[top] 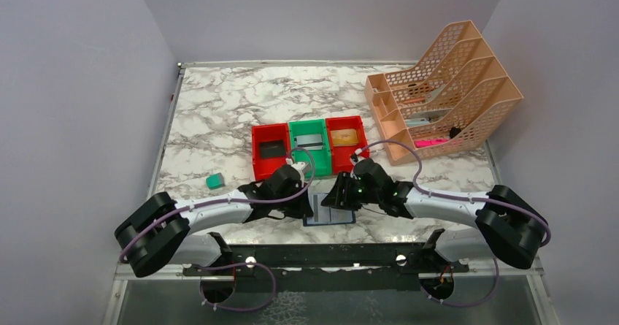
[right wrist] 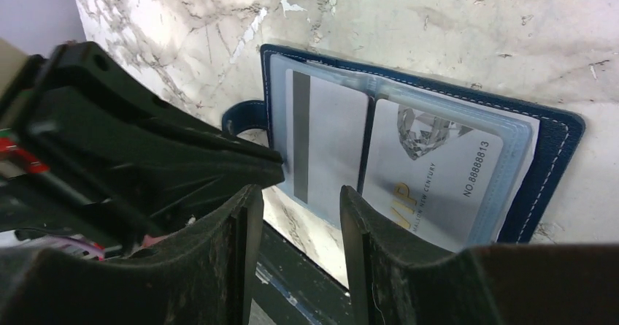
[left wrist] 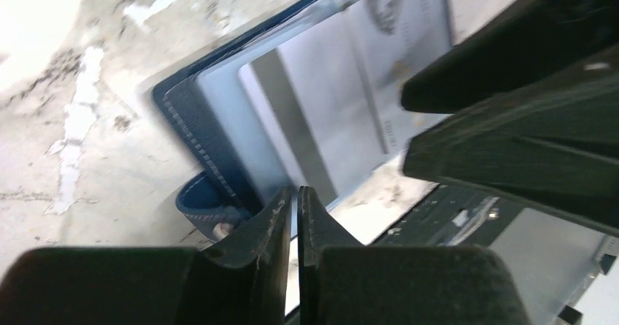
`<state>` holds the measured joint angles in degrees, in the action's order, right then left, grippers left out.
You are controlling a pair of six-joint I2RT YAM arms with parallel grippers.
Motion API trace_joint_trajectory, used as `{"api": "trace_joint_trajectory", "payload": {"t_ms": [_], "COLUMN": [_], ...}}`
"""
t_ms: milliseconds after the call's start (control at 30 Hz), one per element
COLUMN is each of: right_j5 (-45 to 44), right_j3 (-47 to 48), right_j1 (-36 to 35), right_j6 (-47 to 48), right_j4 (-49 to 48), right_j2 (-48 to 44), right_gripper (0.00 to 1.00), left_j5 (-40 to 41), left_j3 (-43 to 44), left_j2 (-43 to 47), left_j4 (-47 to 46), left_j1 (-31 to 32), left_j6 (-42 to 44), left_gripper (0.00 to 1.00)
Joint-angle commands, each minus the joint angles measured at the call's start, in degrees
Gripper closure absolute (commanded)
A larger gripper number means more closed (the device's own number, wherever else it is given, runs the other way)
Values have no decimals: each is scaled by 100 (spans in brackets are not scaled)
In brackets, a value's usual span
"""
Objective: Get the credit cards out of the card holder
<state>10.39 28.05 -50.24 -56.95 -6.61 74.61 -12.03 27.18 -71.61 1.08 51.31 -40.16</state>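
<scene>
The navy card holder [top: 329, 214] lies open at the table's near edge, between both grippers. Its pale sleeves hold two silver-grey credit cards: one with a dark stripe [right wrist: 328, 139] and one printed VIP [right wrist: 431, 168]. My left gripper [left wrist: 298, 193] is pinched almost fully together on the near edge of the striped card's sleeve [left wrist: 219, 113], beside the snap tab [left wrist: 197, 204]. My right gripper [right wrist: 301, 193] stands open over the holder's near edge, with that edge in view between its fingers. A black card [top: 272, 148], a silver card [top: 309, 141] and a gold card [top: 346, 136] lie in the bins.
A red bin [top: 257, 155], a green bin [top: 324, 153] and another red bin [top: 363, 128] stand in a row just behind the holder. A teal block [top: 214, 181] lies at the left. A peach file rack [top: 445, 91] fills the back right. The black base rail [top: 321, 255] runs along the front.
</scene>
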Motion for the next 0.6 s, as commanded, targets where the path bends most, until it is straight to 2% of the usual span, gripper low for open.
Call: {"api": "trace_joint_trajectory", "payload": {"t_ms": [0, 200, 433, 567], "right_j5": [64, 353, 355, 253], "right_j3": [6, -28, -102, -237], "right_j1": [23, 18, 23, 23], "right_j6": [-159, -194, -277, -334], "right_j4": [-173, -266, -450, -602], "right_j2": [170, 604, 768, 703], "right_gripper": [52, 52, 53, 59], "left_j5": [426, 638, 571, 562], "left_j3": [-262, -600, -525, -479], "left_j2": [-249, -238, -420, -476], "left_j4": [15, -9, -78, -74], "left_j1": [38, 60, 79, 105], "left_j6": [-73, -198, -126, -123], "left_gripper": [90, 92, 94, 95]}}
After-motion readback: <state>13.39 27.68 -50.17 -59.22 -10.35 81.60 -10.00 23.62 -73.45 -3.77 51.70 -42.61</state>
